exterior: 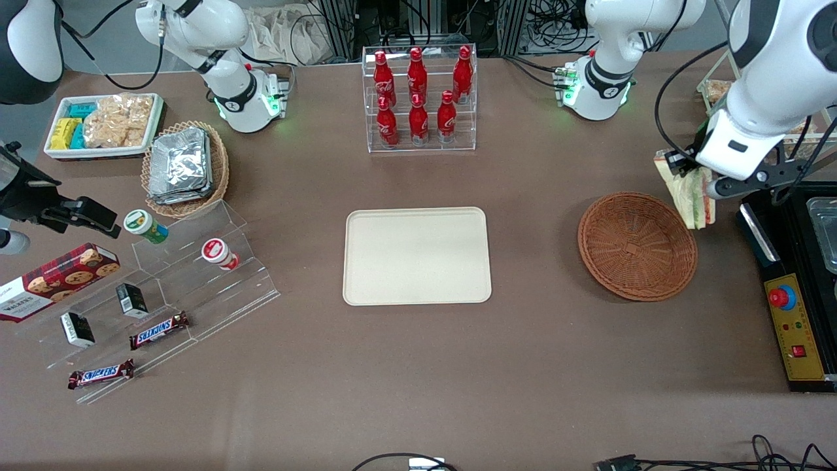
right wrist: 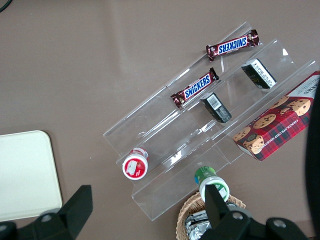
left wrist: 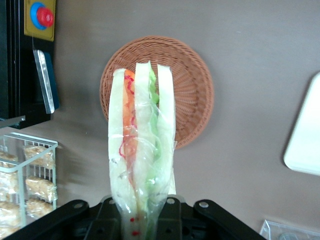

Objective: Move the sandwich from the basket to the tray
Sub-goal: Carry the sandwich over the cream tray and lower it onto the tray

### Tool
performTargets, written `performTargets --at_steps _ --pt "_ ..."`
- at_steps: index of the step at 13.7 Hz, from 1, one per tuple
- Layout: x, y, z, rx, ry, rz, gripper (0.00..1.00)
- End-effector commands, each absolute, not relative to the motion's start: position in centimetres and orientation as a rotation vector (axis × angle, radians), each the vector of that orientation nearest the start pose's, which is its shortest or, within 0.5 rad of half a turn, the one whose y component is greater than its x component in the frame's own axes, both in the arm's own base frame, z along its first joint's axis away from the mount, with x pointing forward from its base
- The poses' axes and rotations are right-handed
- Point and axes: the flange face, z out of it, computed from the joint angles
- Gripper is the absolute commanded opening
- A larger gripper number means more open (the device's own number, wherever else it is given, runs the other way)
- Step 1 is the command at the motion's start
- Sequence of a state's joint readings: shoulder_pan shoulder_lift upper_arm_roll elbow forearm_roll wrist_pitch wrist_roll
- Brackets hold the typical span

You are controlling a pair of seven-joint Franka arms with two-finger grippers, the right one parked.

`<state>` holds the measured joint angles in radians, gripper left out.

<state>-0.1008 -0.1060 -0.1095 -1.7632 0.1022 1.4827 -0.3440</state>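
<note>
The sandwich (exterior: 688, 193) (left wrist: 141, 145), a wrapped wedge of white bread with green and orange-red filling, hangs in the air in my left gripper (exterior: 698, 175) (left wrist: 142, 217), which is shut on its narrow end. It is raised above the table beside the rim of the reddish-brown wicker basket (exterior: 637, 245) (left wrist: 192, 90), toward the working arm's end. The basket holds nothing. The cream-beige tray (exterior: 417, 255) (left wrist: 305, 135) lies bare at the table's middle, well away from the gripper toward the parked arm's end.
A black control box with a red button (exterior: 794, 314) (left wrist: 40, 20) stands close by the gripper. A wire rack of snack packets (left wrist: 25, 180) is beside it. A clear stand of red bottles (exterior: 418, 98) is farther from the camera than the tray.
</note>
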Motion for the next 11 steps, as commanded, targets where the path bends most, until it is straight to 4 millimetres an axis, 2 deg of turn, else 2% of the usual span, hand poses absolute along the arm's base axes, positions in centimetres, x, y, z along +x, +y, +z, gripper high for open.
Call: performTargets --at_steps 1,3,4,6,7,8,11 --pt "51.6 -17.2 61.0 -3.007 -0.007 0.261 0.14" --pt "50.7 -23.0 60.7 -3.032 0.115 0.282 0.14" --pt "49.6 -26.5 59.8 -3.026 0.143 0.3 0.14" --pt "47.0 -34.0 59.1 -3.042 0.117 0.29 0.14" --pt "46.2 -36.7 58.3 -3.053 0.087 0.3 0.14" --pt "46.0 -38.4 57.8 -3.074 0.027 0.251 0.14" --pt "44.5 -41.5 53.0 -3.087 0.023 0.192 0.14"
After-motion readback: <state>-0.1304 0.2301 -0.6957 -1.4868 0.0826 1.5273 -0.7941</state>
